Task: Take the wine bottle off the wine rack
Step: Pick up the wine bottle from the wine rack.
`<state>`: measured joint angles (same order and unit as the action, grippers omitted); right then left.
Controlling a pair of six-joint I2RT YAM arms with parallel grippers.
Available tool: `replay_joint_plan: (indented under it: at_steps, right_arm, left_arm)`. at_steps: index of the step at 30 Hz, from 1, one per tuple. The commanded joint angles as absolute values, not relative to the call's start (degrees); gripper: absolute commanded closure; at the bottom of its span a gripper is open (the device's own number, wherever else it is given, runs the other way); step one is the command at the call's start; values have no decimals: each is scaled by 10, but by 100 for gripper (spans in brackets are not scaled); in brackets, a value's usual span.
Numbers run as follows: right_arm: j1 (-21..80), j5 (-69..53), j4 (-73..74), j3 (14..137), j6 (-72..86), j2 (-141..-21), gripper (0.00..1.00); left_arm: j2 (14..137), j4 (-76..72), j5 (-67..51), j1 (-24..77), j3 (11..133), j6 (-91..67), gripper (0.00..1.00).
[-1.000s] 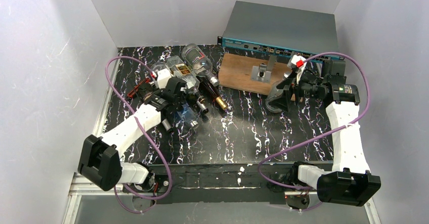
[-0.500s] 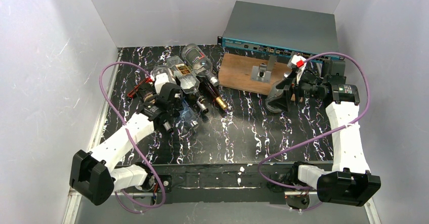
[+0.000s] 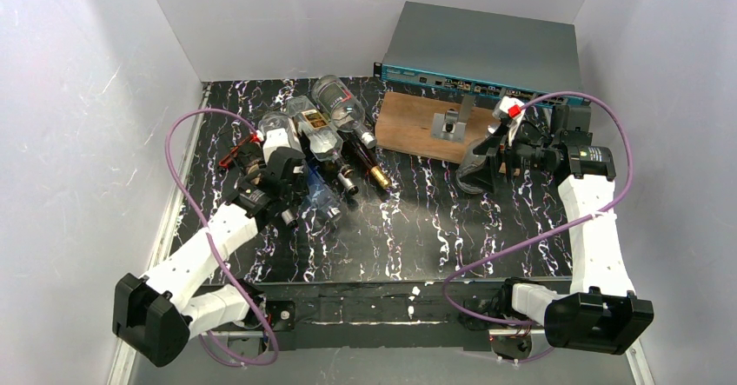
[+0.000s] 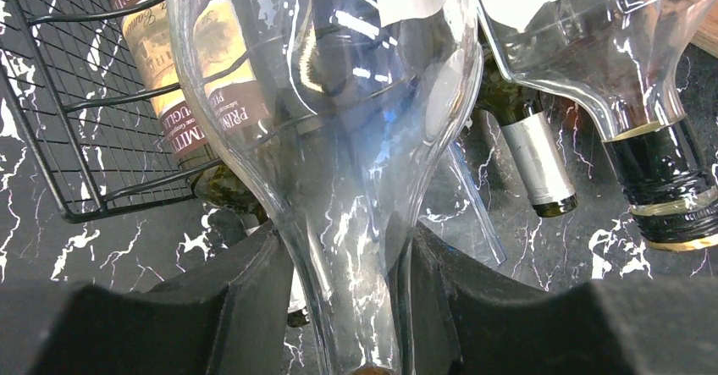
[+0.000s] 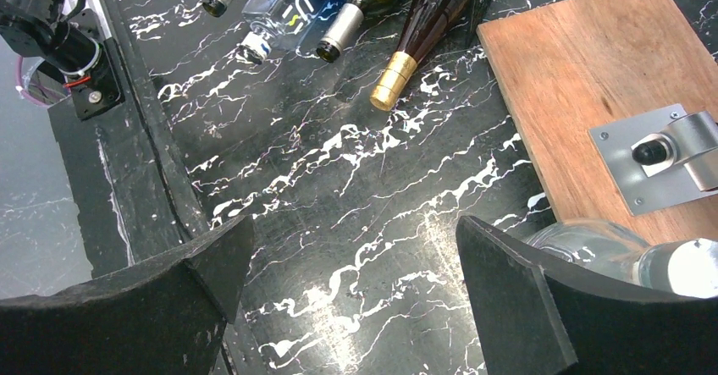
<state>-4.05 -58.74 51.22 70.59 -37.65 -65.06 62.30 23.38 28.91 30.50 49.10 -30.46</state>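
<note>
My left gripper [image 4: 356,307] is shut on the neck of a clear glass wine bottle [image 4: 339,96], whose wide body stretches away over the wine rack [image 4: 76,138], a low black wire grid at the left. A dark labelled bottle [image 4: 182,79] lies in the rack behind it. In the top view the left gripper [image 3: 287,172] sits among the pile of bottles [image 3: 326,129] and covers the held neck. My right gripper [image 5: 351,231] is open and empty over bare table; in the top view the right gripper [image 3: 474,172] is by the wooden board.
A brown wooden board [image 3: 413,124] with a metal bracket [image 5: 660,155] lies at the back right, before a grey rack-mount box [image 3: 487,46]. A gold-capped dark bottle [image 5: 394,79] and other bottle necks point at the table's middle. A clear glass object [image 5: 593,248] lies beside my right finger.
The left arm's shoulder and elbow have swung left and towards the near edge, and its gripper has shifted slightly left while holding the bottle neck. The right arm has barely moved.
</note>
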Motion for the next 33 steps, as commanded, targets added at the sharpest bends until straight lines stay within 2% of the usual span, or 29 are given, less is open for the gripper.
replay_joint_plan:
  at_steps: [1,16,33]
  right_arm:
    - [-43,-605,496,702,-370,-645,1]
    - [-42,-606,490,696,-368,-649,2]
    - [-40,-609,485,690,-367,-649,1]
  left_arm:
    - [567,147,363,306,505,-289,100]
    - [553,191,396,312,517,-364,100]
    - [555,249,468,372,555,-400,100]
